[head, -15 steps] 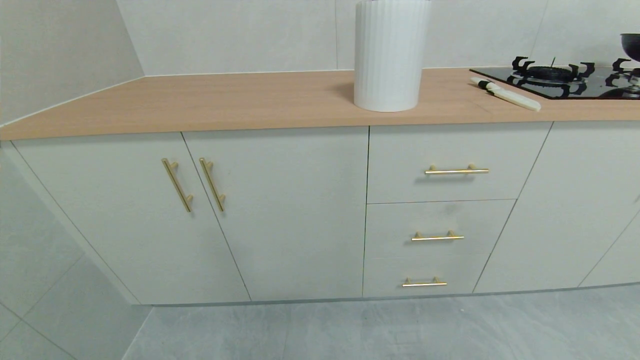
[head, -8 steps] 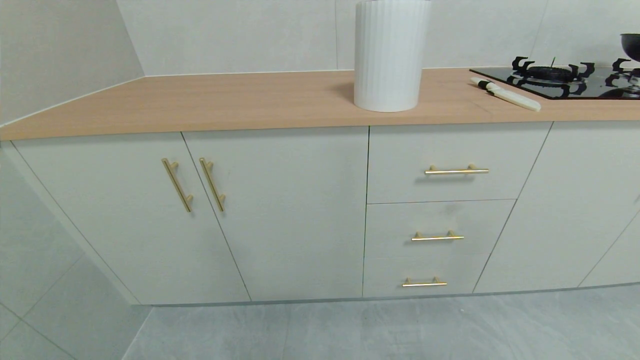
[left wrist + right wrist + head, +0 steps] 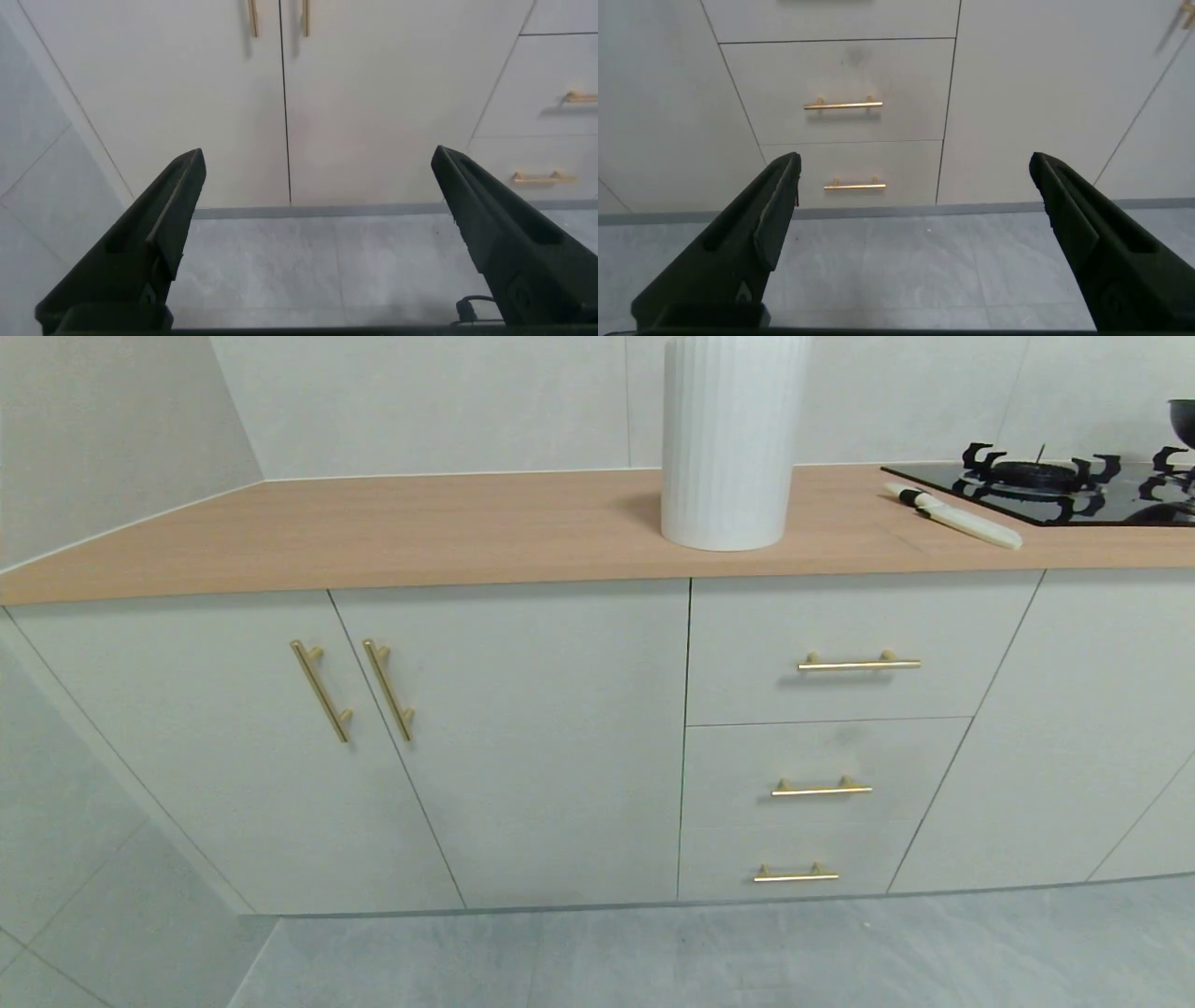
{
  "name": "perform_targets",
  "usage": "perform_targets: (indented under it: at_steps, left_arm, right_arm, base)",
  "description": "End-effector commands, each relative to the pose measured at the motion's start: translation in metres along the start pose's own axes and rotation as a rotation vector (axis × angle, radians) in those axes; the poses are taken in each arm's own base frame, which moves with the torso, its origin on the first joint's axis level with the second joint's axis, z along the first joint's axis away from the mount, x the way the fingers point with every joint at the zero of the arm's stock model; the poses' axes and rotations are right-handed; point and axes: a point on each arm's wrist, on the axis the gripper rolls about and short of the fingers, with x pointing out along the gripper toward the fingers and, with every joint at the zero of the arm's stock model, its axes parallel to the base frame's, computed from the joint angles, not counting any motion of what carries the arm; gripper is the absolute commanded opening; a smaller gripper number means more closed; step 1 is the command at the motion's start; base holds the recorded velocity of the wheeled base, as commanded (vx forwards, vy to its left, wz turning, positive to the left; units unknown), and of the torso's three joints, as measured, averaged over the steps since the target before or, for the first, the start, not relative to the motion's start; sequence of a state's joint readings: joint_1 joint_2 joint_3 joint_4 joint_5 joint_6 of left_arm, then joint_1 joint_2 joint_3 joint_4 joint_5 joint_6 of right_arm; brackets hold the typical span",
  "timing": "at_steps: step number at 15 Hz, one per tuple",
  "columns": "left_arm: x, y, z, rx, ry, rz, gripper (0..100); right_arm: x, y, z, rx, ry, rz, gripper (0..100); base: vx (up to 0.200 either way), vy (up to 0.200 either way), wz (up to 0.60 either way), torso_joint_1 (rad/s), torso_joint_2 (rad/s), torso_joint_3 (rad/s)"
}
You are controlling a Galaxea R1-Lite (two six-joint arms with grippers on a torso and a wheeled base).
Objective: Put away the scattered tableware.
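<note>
Knife (image 3: 952, 513) just chilling on the worktop (image 3: 420, 532) beside the hob (image 3: 1055, 490).
Left gripper (image 3: 318, 163) and right gripper (image 3: 915, 163): jaws wide open, holding nothing, facing the cabinets (image 3: 374, 93).

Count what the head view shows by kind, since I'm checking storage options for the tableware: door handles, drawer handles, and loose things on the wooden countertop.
Door handles: 2
Drawer handles: 3
White ribbed canister: 1
Knife: 1
Total: 7
</note>
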State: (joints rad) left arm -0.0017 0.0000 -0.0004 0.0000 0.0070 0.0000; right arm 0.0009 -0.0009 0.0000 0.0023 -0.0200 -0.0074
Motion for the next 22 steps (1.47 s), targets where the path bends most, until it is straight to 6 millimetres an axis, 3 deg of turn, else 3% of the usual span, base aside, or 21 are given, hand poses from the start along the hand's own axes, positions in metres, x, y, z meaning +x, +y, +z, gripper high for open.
perform_targets:
  at_steps: [1,15,22]
  left_arm:
    - [0.0001,0.0000,-0.0001,0.000,0.002,0.001,100]
    - [0.0001,0.0000,-0.0001,-0.002,0.002,0.001,100]
    - [0.0001,0.0000,-0.0001,-0.002,0.002,0.001,100]
  right_arm:
    - [0.0001,0.0000,-0.0001,0.000,0.002,0.001,100]
    - [0.0002,0.0000,0.0000,0.001,0.003,0.001,100]
    - [0.0002,0.0000,0.0000,0.001,0.003,0.001,100]
  base:
    - [0.200,0.000,0.00,0.007,0.01,-0.002]
    - [0.200,0.000,0.00,0.001,0.00,0.002]
    - [0.000,0.000,0.00,0.000,0.00,0.000]
